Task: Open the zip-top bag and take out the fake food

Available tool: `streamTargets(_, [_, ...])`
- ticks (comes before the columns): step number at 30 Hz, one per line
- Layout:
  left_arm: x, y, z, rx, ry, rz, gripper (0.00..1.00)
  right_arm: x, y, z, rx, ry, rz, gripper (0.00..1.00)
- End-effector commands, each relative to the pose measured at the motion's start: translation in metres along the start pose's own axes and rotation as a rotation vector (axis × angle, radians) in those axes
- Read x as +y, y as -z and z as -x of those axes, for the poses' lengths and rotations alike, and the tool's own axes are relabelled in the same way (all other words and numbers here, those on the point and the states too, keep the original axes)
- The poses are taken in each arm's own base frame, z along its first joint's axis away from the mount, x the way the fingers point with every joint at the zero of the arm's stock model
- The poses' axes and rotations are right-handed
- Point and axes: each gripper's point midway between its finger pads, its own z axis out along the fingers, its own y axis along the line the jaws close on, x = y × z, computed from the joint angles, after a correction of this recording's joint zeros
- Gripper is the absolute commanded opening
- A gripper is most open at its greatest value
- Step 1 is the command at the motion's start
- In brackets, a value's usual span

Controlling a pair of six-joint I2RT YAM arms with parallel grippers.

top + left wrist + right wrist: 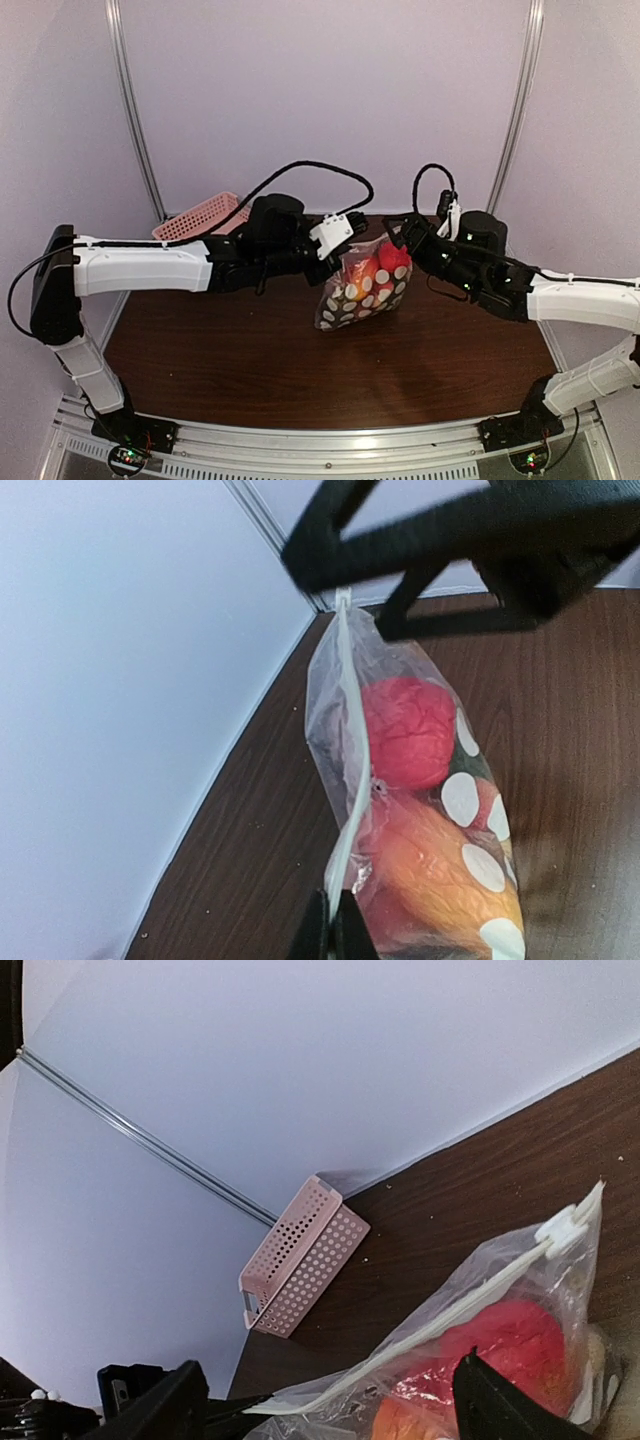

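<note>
2 grippers flank the zip-top bag (362, 288) mid-way across the table (250, 350), fake food (405, 730) sealed inside: your left gripper (335, 935) pinches the zip strip (352, 770), your right gripper (325, 1405) gapes, so clamp the opposite lip and pull.

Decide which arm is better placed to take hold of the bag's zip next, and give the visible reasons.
Right, probably. The left gripper is shut on one end of the zip strip of the zip-top bag, so it is occupied. The right gripper is open, its fingers either side of the bag's top.
</note>
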Motion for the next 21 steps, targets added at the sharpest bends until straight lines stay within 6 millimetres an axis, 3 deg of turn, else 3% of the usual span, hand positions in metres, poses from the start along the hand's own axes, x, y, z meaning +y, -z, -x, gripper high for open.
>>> streamTargets(1, [0.018, 0.032, 0.020, -0.099, 0.056, -0.030, 0.00, -0.007, 0.022, 0.027, -0.082, 0.252, -0.082, 0.92])
streamTargets(7, [0.014, 0.064, 0.015, -0.177, 0.050, -0.148, 0.00, 0.006, 0.043, 0.031, -0.089, 0.518, -0.007, 1.00])
streamTargets(14, [0.010, 0.095, 0.002, -0.222, 0.010, -0.270, 0.00, 0.039, 0.062, -0.003, 0.066, 0.812, 0.240, 1.00])
streamTargets(21, [0.007, 0.118, -0.007, -0.270, -0.010, -0.320, 0.00, 0.037, 0.091, -0.044, 0.115, 0.967, 0.459, 0.97])
